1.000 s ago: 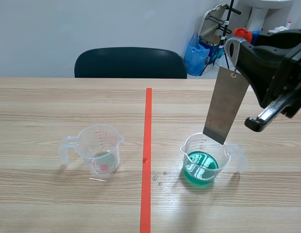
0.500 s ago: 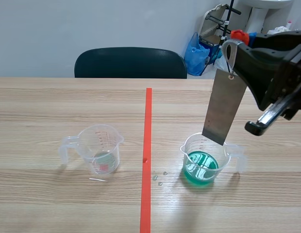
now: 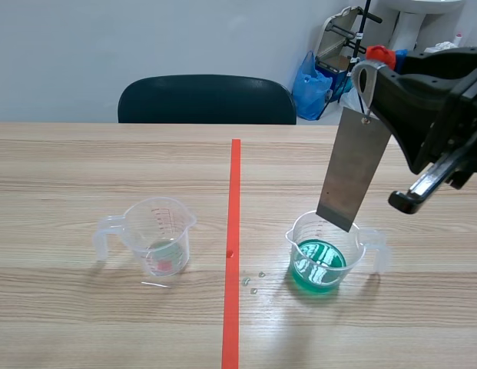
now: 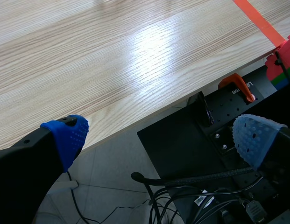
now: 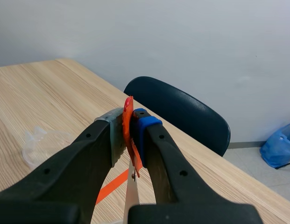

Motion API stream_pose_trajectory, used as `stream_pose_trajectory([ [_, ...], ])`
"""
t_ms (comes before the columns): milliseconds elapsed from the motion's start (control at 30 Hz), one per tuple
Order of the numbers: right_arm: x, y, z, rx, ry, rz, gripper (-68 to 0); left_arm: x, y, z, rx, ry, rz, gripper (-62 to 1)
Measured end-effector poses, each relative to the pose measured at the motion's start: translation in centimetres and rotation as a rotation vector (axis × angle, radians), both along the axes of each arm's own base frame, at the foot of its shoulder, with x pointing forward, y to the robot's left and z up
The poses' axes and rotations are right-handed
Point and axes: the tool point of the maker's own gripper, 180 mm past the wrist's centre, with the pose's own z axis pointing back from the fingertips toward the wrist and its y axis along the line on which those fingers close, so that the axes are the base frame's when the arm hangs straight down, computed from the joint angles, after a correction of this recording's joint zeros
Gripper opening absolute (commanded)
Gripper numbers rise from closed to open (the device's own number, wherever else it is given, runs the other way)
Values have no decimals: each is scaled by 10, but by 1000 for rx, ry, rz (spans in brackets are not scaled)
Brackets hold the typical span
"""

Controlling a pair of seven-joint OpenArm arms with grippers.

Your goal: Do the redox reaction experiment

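Observation:
A grey metal strip hangs by a loop from my right gripper, which is raised at the right of the scene view. Its lower end sits at about rim height of a clear beaker holding green liquid, and stays above the liquid. In the right wrist view the right gripper is shut on the orange-red loop. A second clear beaker, left of the tape line, has a small reddish patch at its bottom. My left gripper is open beyond the table's front edge, holding nothing.
A few droplets lie on the table between the tape line and the green beaker. A dark chair stands behind the far edge. Under the left gripper are a black stand and cables.
The hanging strip has drifted slightly to the left over the green beaker. The beakers have not moved.

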Motion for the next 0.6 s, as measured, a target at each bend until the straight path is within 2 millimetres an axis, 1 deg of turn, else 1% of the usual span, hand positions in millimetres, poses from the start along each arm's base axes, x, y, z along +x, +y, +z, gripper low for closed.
stream_pose_trajectory([
  [600, 0, 0, 0, 0, 0, 0, -660, 1, 0, 2, -5, -9, 0, 14],
])
